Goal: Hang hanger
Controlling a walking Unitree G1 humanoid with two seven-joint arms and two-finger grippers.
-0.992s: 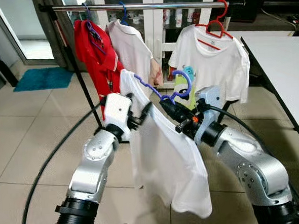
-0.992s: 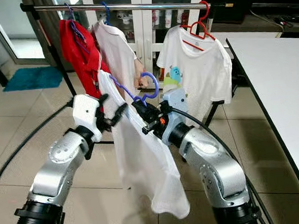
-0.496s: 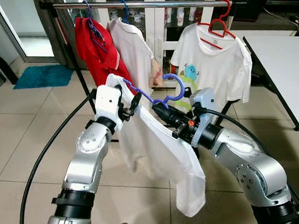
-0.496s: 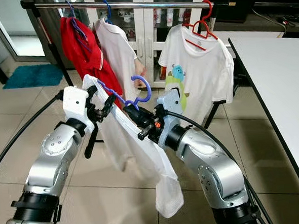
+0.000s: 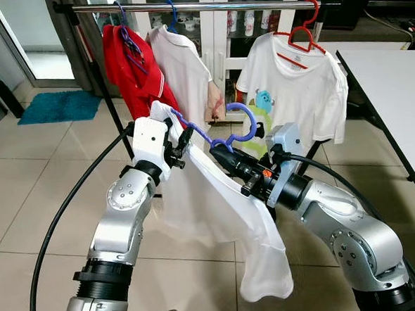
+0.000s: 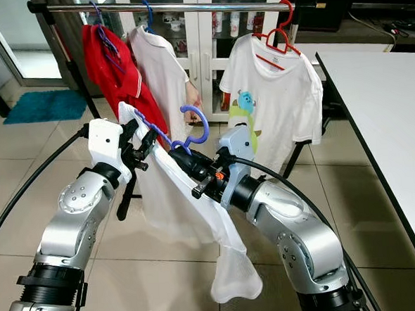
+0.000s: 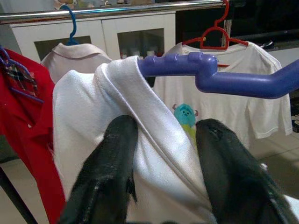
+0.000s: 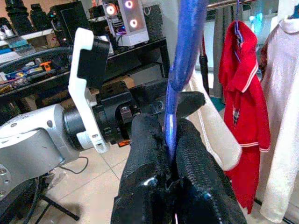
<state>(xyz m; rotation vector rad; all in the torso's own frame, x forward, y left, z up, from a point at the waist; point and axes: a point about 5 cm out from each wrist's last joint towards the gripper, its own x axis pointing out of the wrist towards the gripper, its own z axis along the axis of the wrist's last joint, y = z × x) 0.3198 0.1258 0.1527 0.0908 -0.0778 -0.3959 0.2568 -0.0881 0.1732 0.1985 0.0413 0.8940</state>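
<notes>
Shirt hem has swung since 0.5 s ago. Your right gripper (image 5: 221, 154) clamps the stiff purple hanger (image 5: 220, 130) neck; left gripper (image 5: 181, 144) is open around the limp white shirt (image 5: 225, 218) shoulder.

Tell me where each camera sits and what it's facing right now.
Head stereo eyes: look forward and down at the rail; both silver arms show.
Left wrist: looks along the left gripper, open around the white shirt.
Right wrist: looks along the right gripper, shut on the purple hanger.
Shared: hanger, shirt and red polo.
</notes>
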